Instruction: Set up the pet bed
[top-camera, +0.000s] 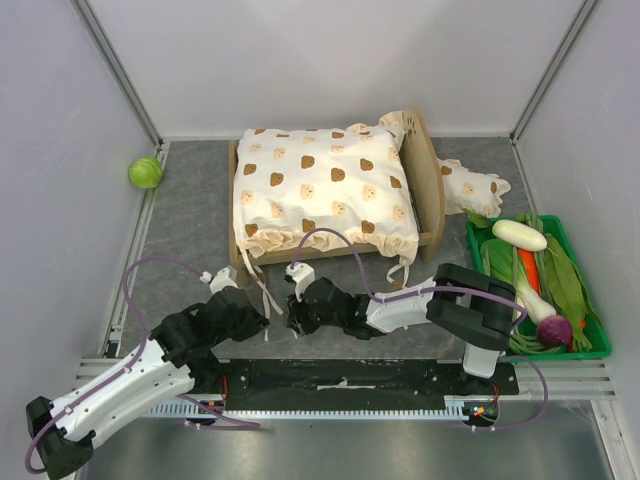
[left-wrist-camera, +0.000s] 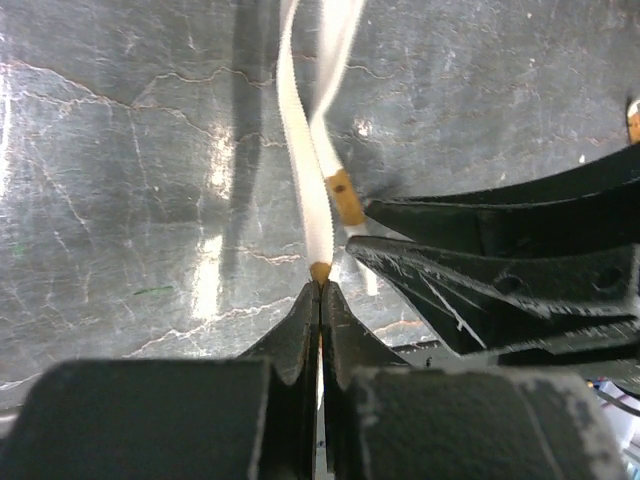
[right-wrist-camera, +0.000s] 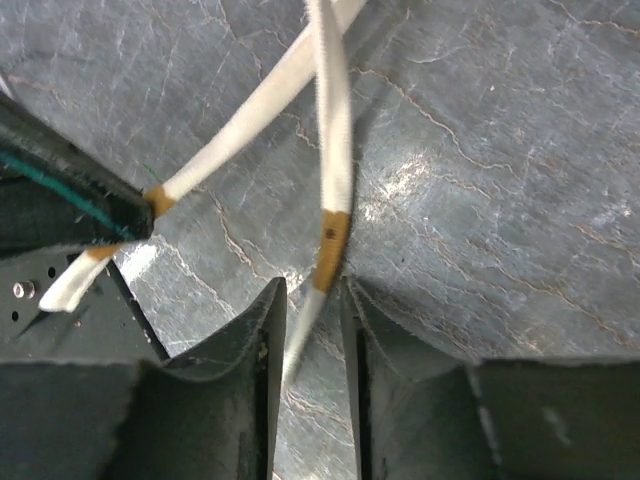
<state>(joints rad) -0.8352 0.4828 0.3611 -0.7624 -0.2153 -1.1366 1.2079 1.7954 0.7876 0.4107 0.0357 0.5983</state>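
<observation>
Top view: pet bed (top-camera: 431, 172) sits upper centre, mostly hidden under the bear-print cushion (top-camera: 325, 195). Headboard at right, long axis left-right. Grey cracked desk (top-camera: 190, 240), white walls. I can see the left gripper (top-camera: 262, 322) and right gripper (top-camera: 293, 318) here.

Left wrist: left gripper clamped on a white tie (left-wrist-camera: 305, 170).

Right wrist: right gripper jaws narrowly apart, second tie (right-wrist-camera: 335, 150) end between them, contact unclear.

I can read no text, label, brand or number in my views; the cushion (top-camera: 325, 190) shows only bear faces.
</observation>
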